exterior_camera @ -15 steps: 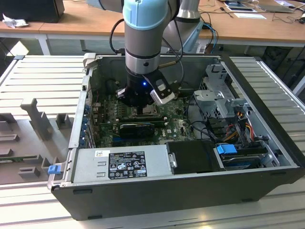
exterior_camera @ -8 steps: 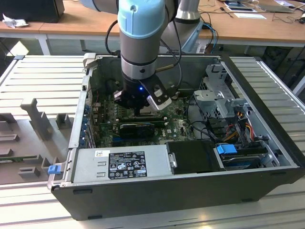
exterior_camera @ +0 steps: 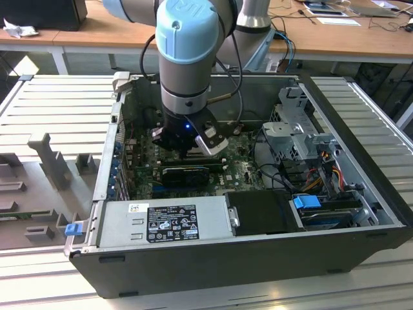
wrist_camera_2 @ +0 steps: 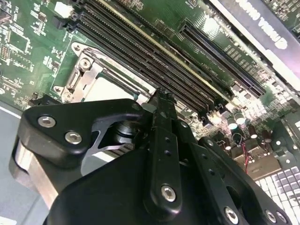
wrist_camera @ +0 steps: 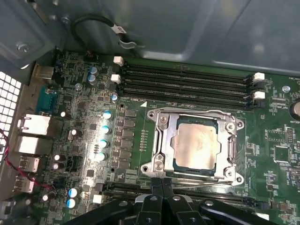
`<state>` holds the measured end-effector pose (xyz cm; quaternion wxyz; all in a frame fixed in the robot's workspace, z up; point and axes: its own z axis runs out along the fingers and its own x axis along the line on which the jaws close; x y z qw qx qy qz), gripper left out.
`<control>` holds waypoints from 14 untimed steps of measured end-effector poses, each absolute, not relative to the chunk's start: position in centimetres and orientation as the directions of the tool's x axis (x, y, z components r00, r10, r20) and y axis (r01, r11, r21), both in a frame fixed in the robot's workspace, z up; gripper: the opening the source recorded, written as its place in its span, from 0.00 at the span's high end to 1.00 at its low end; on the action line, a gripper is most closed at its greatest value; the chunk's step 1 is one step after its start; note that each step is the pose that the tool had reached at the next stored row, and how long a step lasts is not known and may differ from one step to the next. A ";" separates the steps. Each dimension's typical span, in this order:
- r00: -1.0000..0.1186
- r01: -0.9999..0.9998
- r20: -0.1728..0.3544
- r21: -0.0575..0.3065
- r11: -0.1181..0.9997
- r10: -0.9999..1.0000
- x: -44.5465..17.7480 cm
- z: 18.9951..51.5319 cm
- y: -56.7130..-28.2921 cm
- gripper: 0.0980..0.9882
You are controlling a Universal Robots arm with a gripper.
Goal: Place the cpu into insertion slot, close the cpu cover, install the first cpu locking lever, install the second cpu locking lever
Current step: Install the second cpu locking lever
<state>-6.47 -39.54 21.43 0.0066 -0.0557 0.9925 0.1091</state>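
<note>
The cpu [wrist_camera: 196, 144], with a pale silver top, lies in the insertion slot [wrist_camera: 240, 123] on the green board. The cpu cover [wrist_camera: 230, 143] lies flat over it, framing the chip through its window. A thin wire lever [wrist_camera: 206, 183] runs along the slot's edge nearest my gripper, and another [wrist_camera: 187, 111] follows the opposite edge. My gripper [wrist_camera: 162, 182] stands at the slot's near edge, right by the end of the closer lever, its black fingers pressed together and shut. In the second wrist view the gripper [wrist_camera_2: 161, 96] hovers just beside the slot [wrist_camera_2: 82, 70]. In the exterior view the gripper [exterior_camera: 187, 147] reaches down into the open computer case.
Long black memory slots [wrist_camera: 187, 79] run beside the socket. A black card [exterior_camera: 187, 174] and the grey power-supply box [exterior_camera: 164, 219] sit toward the case front. A metal drive cage [exterior_camera: 297, 129] and coloured cables [exterior_camera: 319, 161] occupy the exterior view's right.
</note>
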 end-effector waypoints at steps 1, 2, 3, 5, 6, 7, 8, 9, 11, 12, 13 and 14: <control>-0.994 -0.112 -0.026 0.219 0.969 -0.109 -6.5 21.2 -39.5 0.99; -0.994 -0.112 -0.026 0.223 0.968 -0.109 -6.6 21.0 -39.6 0.99; -0.994 -0.112 -0.026 0.225 0.968 -0.108 -6.7 20.9 -39.6 0.99; -0.994 -0.112 -0.027 0.232 0.966 -0.108 -7.3 20.8 -39.8 0.99; -0.994 -0.112 -0.028 0.239 0.965 -0.108 -7.5 20.7 -39.8 0.99; -0.994 -0.112 -0.028 0.243 0.963 -0.108 -7.5 20.6 -39.8 0.99; -0.994 -0.112 -0.029 0.248 0.962 -0.108 -7.6 20.5 -39.8 0.99; -0.994 -0.112 -0.030 0.261 0.959 -0.108 -7.6 20.4 -39.9 0.99; -0.994 -0.112 -0.032 0.272 0.956 -0.107 -7.6 20.2 -39.8 0.99; -0.994 -0.112 -0.032 0.275 0.955 -0.107 -7.6 20.1 -39.8 0.99; -0.994 -0.112 -0.032 0.277 0.954 -0.107 -7.6 20.0 -39.8 0.99; -0.994 -0.112 -0.032 0.280 0.953 -0.107 -7.6 19.9 -39.9 0.99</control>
